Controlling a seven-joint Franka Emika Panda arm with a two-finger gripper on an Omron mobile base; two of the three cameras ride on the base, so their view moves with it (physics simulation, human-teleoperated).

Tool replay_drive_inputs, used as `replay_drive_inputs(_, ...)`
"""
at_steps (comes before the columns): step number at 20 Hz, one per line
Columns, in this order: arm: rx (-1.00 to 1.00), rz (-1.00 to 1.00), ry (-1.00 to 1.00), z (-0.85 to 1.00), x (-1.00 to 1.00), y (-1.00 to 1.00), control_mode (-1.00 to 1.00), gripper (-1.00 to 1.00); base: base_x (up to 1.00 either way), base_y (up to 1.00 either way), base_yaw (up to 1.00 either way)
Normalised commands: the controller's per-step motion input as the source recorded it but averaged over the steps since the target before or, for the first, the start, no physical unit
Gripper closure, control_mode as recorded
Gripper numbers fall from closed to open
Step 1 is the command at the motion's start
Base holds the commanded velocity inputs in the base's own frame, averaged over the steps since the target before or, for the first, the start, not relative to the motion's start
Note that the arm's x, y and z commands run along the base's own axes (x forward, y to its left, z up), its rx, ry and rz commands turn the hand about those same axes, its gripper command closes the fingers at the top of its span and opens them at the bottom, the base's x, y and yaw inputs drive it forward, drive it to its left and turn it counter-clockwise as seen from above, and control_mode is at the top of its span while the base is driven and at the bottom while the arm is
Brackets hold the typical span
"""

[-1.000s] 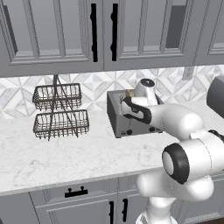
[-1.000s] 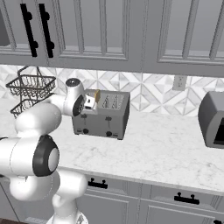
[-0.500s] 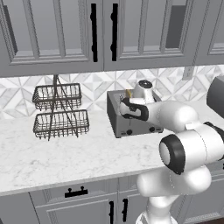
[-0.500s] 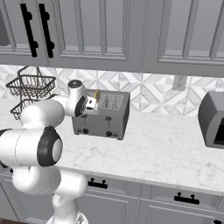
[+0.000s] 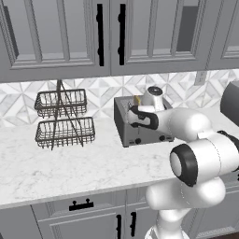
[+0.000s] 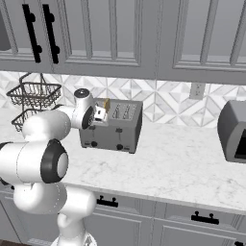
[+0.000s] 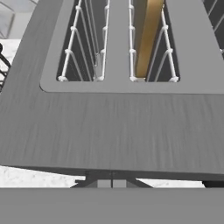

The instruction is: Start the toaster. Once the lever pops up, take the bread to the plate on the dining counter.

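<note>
The grey toaster [image 5: 148, 133] stands on the marble counter against the backsplash, also seen in the right base view as toaster [image 6: 117, 129]. A tan slice of bread [image 7: 148, 37] sits upright in its second slot from the left; its top edge pokes out as bread [image 5: 137, 100] and bread [image 6: 106, 104]. My gripper [image 5: 133, 118] hangs shut at the top of the toaster's front face, gripper [image 6: 99, 114]. In the hand view its fingertips, gripper [image 7: 112, 182], sit together just below the toaster's near edge, toaster [image 7: 109, 127]. The plate and the dining counter are out of view.
A two-tier wire basket [image 5: 62, 119] stands left of the toaster, basket [image 6: 32, 95]. A dark grey appliance [image 6: 234, 130] sits at the right, appliance [image 5: 231, 99]. Grey upper cabinets hang close above. Bare marble counter [image 6: 182, 153] lies between toaster and appliance.
The hand has sunk slightly along the toaster's front edge and the elbow has swung outward. The toaster and the bread have stayed put.
</note>
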Motion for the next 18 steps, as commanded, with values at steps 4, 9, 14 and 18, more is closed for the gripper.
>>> replay_drive_inputs(4,0.0,0.0,0.0,-0.81,0.05,0.11,-1.0,1.0,0.0,0.0,0.0)
replay_drive_inputs(9,0.0,0.0,0.03,-1.0,0.04,0.22,-1.0,1.0,0.0,0.0,0.0)
replay_drive_inputs(14,-0.08,0.01,0.1,-1.0,0.0,0.05,-1.0,1.0,0.0,0.0,0.0)
replay_drive_inputs(18,-0.22,0.0,0.2,-1.0,-0.21,0.01,-1.0,1.0,0.0,0.0,0.0)
